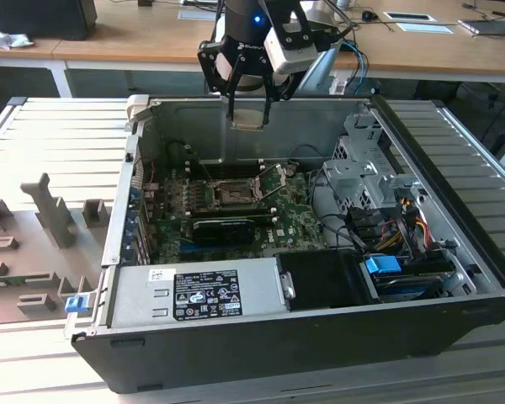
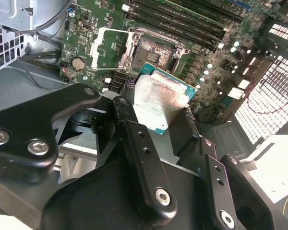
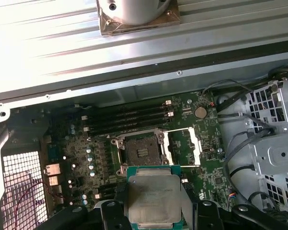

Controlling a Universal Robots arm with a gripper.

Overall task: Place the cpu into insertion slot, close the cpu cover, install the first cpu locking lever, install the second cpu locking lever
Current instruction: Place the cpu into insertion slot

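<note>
Gripper (image 1: 249,108) jaws pinch the cpu (image 3: 153,197) by its edges and hold it up in the air, over the open computer case (image 1: 320,337). The insertion slot (image 3: 140,152) sits on the green board (image 3: 209,175) below, well apart from the cpu. The cpu cover (image 3: 198,148) is flipped open beside the slot.

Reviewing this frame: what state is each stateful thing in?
cpu: held in the pincer, above the board, not seated.
insertion slot: uncovered, empty.
cpu cover: flipped open beside the slot.
pincer: shut on the cpu.
computer case: open, interior exposed.
</note>
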